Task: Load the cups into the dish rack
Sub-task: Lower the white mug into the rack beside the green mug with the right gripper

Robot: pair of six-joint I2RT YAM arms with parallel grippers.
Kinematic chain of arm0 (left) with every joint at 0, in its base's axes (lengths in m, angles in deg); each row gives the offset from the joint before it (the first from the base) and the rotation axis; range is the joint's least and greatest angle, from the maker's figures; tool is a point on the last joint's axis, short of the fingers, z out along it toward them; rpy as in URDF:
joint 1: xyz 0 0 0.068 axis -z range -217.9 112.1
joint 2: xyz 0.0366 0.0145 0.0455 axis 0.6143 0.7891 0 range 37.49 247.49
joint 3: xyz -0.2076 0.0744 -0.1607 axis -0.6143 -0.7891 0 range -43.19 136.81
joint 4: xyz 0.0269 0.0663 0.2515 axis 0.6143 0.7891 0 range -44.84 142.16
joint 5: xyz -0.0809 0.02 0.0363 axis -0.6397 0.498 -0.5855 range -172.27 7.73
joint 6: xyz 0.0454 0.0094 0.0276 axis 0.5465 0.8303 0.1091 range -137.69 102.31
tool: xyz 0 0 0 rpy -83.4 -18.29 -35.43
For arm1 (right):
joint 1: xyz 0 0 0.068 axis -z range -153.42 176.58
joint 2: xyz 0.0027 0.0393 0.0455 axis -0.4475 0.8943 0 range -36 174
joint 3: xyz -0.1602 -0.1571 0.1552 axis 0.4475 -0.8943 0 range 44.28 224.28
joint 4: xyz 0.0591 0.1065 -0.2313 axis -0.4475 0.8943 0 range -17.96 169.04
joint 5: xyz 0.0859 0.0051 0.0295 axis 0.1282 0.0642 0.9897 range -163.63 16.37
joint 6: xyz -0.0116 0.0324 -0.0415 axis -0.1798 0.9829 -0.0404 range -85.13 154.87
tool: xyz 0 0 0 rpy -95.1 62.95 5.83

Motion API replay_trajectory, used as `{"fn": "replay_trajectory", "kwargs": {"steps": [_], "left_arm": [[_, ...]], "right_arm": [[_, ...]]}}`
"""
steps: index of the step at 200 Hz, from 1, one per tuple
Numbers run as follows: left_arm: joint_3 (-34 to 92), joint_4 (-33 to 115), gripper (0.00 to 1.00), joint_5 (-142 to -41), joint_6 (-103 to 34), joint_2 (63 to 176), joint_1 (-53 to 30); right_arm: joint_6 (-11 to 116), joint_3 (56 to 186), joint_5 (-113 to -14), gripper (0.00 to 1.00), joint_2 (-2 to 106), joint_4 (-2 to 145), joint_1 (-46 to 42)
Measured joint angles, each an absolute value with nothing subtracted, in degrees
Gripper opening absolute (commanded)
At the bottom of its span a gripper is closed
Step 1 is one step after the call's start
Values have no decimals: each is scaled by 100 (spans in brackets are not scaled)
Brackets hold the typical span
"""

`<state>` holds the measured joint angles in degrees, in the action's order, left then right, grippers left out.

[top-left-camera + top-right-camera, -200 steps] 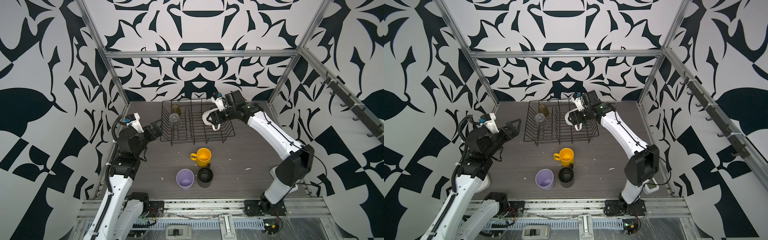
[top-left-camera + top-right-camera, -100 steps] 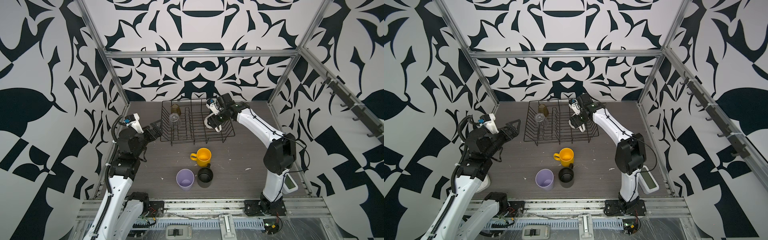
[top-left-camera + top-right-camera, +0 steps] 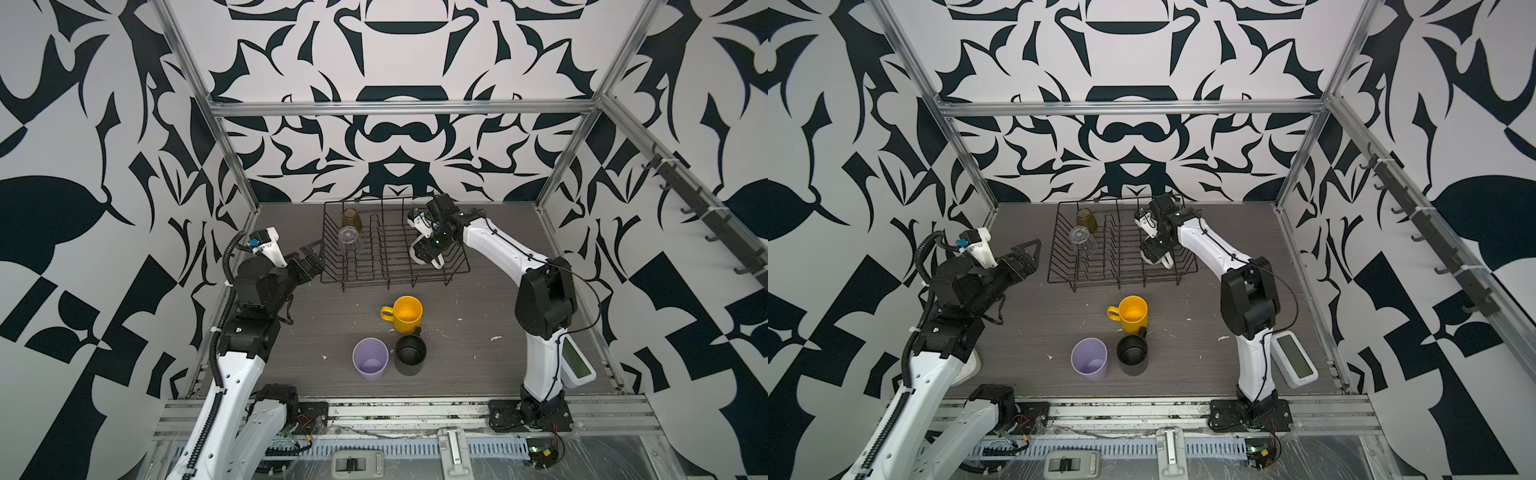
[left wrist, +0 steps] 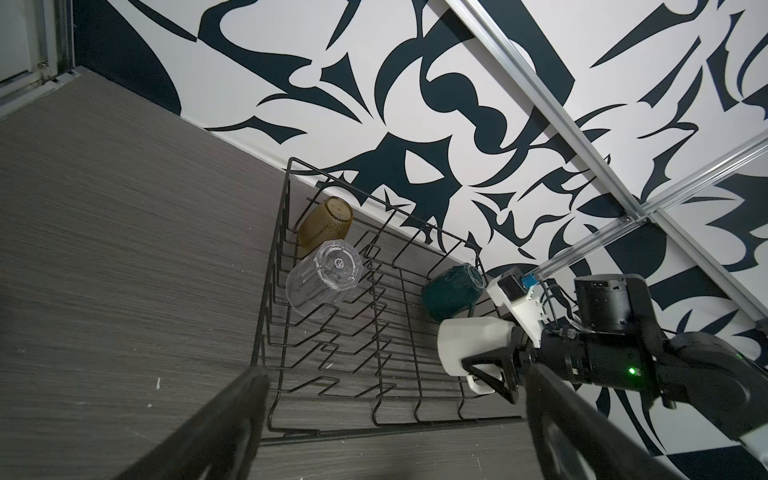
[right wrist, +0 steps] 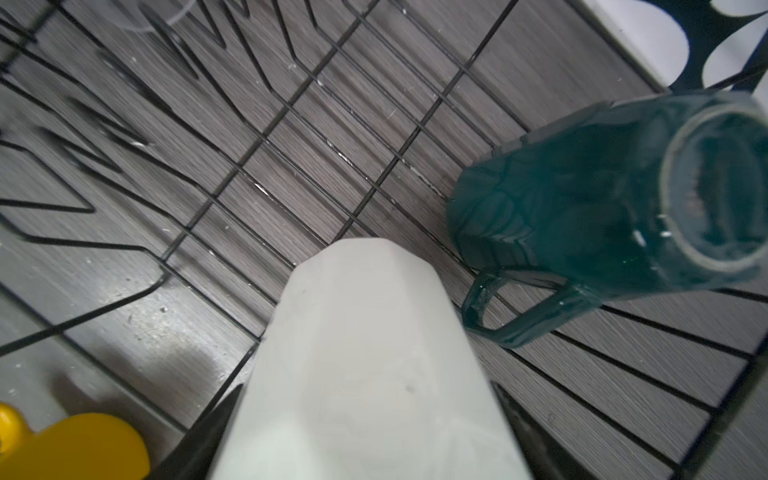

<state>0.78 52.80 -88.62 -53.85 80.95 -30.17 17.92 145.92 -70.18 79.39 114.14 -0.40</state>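
The right hand [image 4: 488,357] grips the faceted cream ceramic mug [image 4: 465,340], fingers closed across its body. Over the last second that arm has folded in and carried the mug lower, into the right end of the large black wire dish rack [image 3: 386,253]. It is now just beside the dark-green mug [image 4: 451,293] lying tilted there, though I cannot tell whether it touches the wires. Release looks close.

The amber tumbler [image 3: 351,218] and clear tumbler [image 3: 348,241] sit at the rack's left end. The left hand [image 3: 313,255] hangs wide open beside the rack, unmoved. The yellow mug [image 3: 407,313], lilac tumbler [image 3: 370,359] and black mug [image 3: 410,355] wait on the grey worktop [image 3: 478,365].
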Motion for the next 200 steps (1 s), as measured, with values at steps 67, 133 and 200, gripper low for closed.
{"fn": "replay_trajectory", "kwargs": {"steps": [67,133,200], "left_arm": [[78,5317,99,-8859,-5385,8089,-3024],[78,5319,99,-8859,-5385,8089,-3028],[78,5321,99,-8857,-5385,8091,-3028]], "right_arm": [[1641,14636,-7202,0,8322,11427,-40],[1626,14636,-7248,46,8405,11430,-40],[1652,14636,-7239,69,8405,11430,-40]]}}
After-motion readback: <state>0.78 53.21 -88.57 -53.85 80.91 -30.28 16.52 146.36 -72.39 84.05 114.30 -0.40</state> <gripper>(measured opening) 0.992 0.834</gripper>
